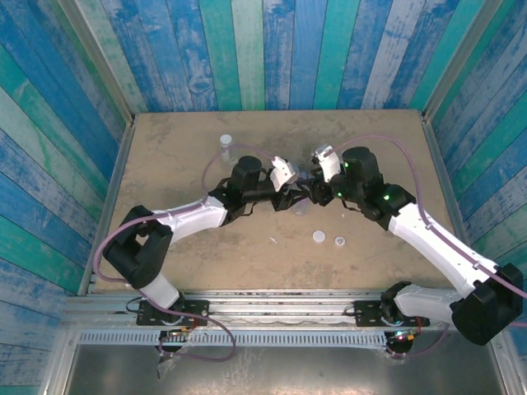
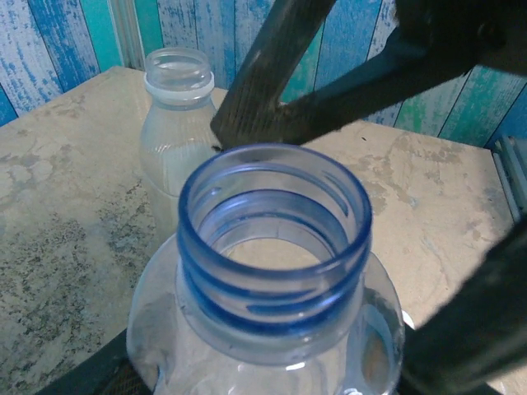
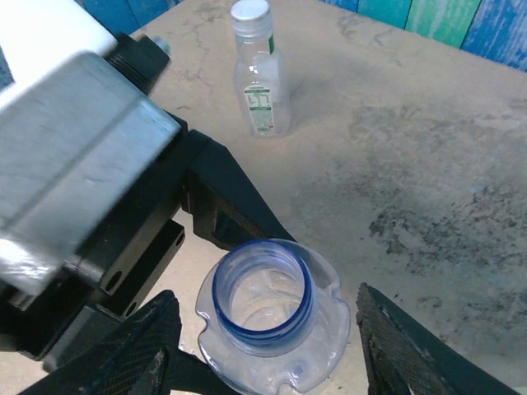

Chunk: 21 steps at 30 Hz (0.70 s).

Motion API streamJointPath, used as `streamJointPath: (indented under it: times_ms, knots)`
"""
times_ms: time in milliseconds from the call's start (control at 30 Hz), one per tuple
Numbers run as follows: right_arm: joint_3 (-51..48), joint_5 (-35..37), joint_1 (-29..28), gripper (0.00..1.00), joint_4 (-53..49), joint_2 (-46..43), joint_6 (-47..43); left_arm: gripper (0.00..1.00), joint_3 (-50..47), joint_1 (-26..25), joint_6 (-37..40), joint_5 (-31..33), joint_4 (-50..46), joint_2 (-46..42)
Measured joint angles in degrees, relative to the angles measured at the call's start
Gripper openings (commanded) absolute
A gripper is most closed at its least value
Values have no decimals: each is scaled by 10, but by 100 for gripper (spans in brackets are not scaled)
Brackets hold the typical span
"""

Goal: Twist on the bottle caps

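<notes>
the left gripper (image 2: pixel 272 350) has its jaws about half open around the fat part of a see-through bottle (image 2: pixel 276 247) and holds it standing up. the blue neck of this bottle is open at the top and sticks up just above those jaws.

the right gripper (image 3: pixel 265 309) is at the same bottle with its jaws apart, one dark finger (image 3: pixel 144 350) on each side of the open neck. you can see a gap between the neck and the finger on the right of that view. on the other side i cannot tell if the finger touches.

just past the left jaws, behind the held bottle, a second bottle (image 2: pixel 175 115) stands on the table (image 2: pixel 66 206). its top is open and has a white ring.

far beyond the right jaws a third bottle (image 3: pixel 259 82) with a green label stands up with a white cap (image 3: pixel 249 11) on it.

seen from above, a loose white cap (image 1: pixel 319 237) and a second loose cap (image 1: pixel 338 241) lie flat on the table. they are side by side, on the near side of the spot where the two sets of jaws meet, and well apart from both.
</notes>
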State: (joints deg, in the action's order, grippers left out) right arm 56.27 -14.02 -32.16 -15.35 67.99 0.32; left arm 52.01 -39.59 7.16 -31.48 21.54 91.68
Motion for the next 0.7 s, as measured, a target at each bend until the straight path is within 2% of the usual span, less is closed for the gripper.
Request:
streamJointPath:
  times_ms: [433, 700]
  knots:
    - [0, -13, 0, 42, 16, 4, 0, 55, 2, 0, 8, -21, -31, -8]
    - [0, -30, 0, 27, 21, 4, 1, 56, 2, 0, 7, -21, -31, -12]
